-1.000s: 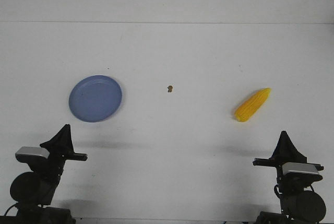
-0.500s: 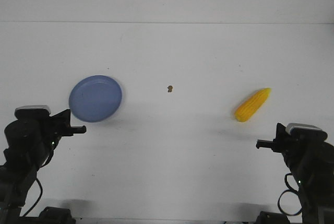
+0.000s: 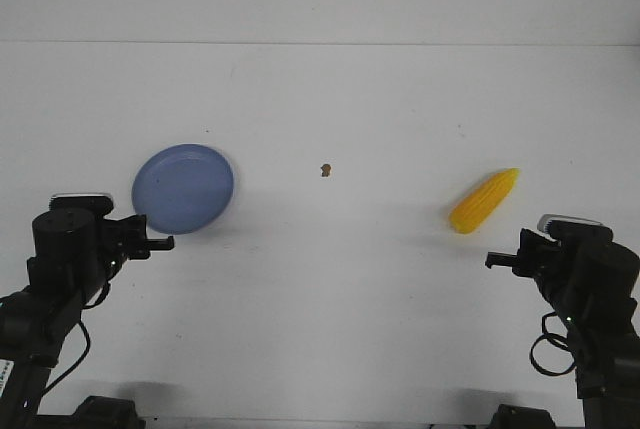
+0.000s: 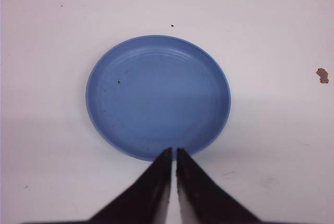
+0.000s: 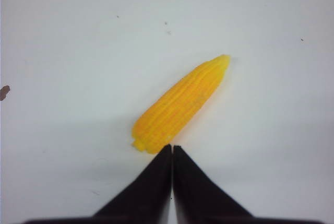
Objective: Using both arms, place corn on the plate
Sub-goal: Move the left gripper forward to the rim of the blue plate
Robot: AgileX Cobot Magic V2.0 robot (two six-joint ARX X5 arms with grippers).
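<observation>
The yellow corn (image 3: 484,200) lies on the white table at the right, blunt end toward me, tip pointing away and right; it also shows in the right wrist view (image 5: 180,104). The blue plate (image 3: 183,188) sits empty at the left and also shows in the left wrist view (image 4: 156,96). My left gripper (image 3: 165,243) is shut and empty, just short of the plate's near rim (image 4: 173,151). My right gripper (image 3: 492,261) is shut and empty, just short of the corn's blunt end (image 5: 171,148).
A small brown speck (image 3: 325,169) lies on the table between plate and corn. The table's far edge meets a pale wall at the back.
Both arms have come out of their folded pose and swung forward. The left gripper now points at the plate and the right at the corn. Corn and plate have not moved.
</observation>
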